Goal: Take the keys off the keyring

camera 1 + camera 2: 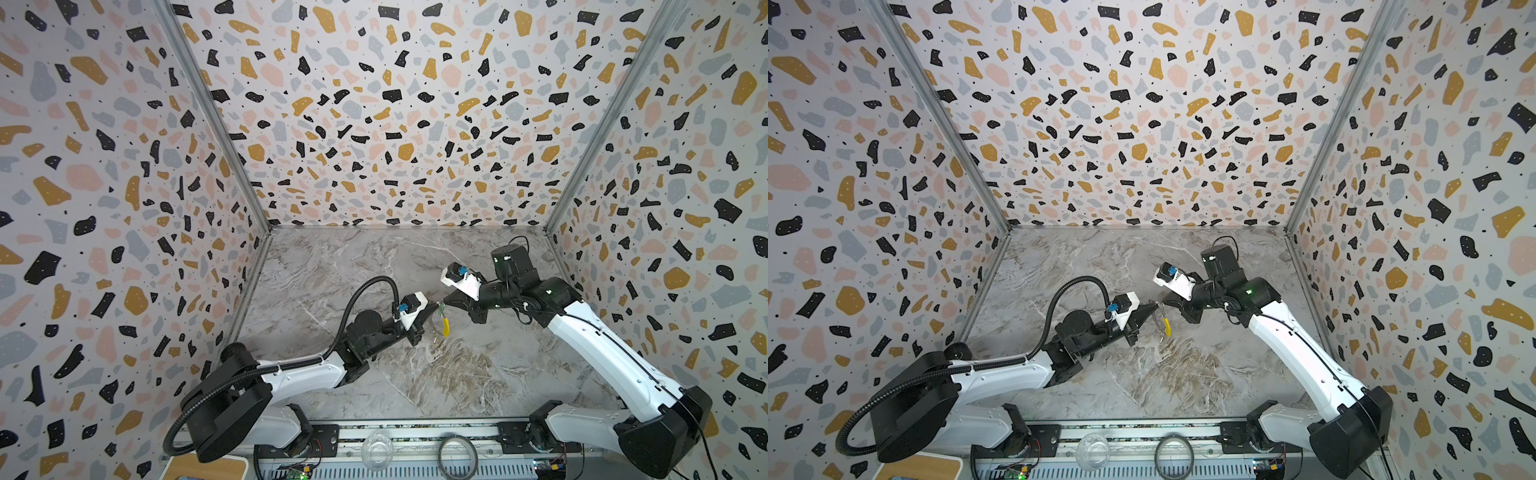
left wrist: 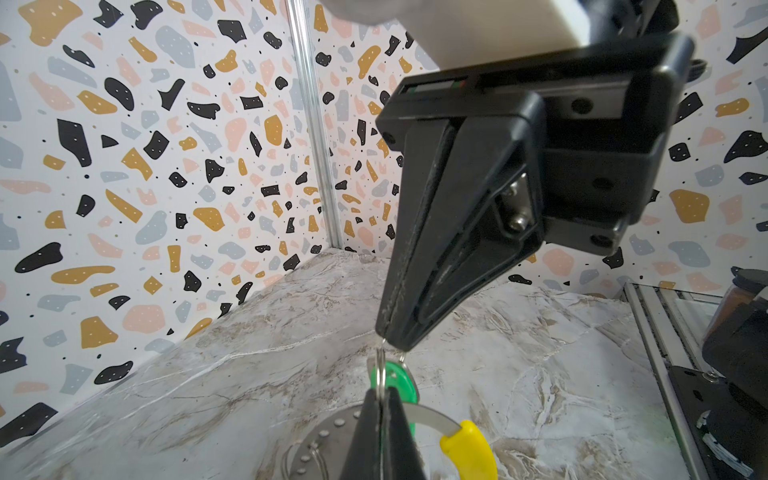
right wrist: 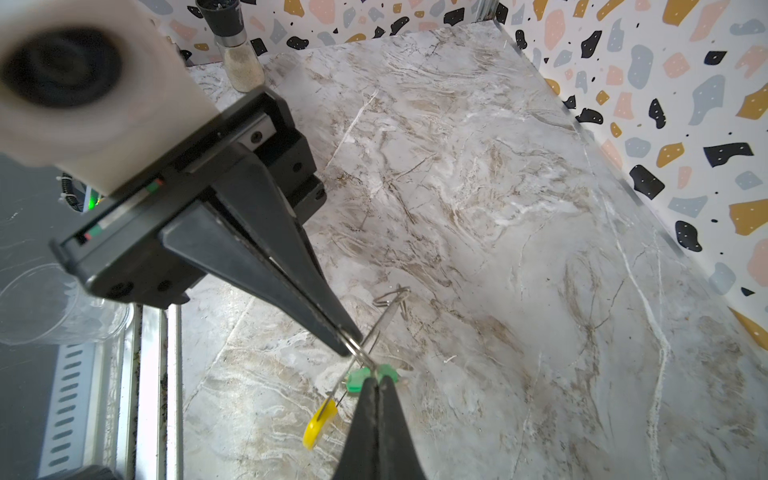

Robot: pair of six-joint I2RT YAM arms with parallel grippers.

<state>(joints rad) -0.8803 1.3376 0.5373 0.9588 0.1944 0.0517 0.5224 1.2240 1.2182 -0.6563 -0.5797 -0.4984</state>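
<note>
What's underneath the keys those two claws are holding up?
Bare marble tabletop shows beneath the keyring and its green-tagged key. In its wrist view the shut left gripper covers part of it.

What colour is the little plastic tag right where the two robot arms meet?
The tag is green, clearest in the left wrist view.

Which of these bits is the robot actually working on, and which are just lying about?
Part of the job:
- keyring with its yellow sleeve, pinched in the fingers of the left gripper and the right gripper
- keys, green tag showing

Just lying about:
- clear container
- dark ring
- shaker
- wooden board
</note>
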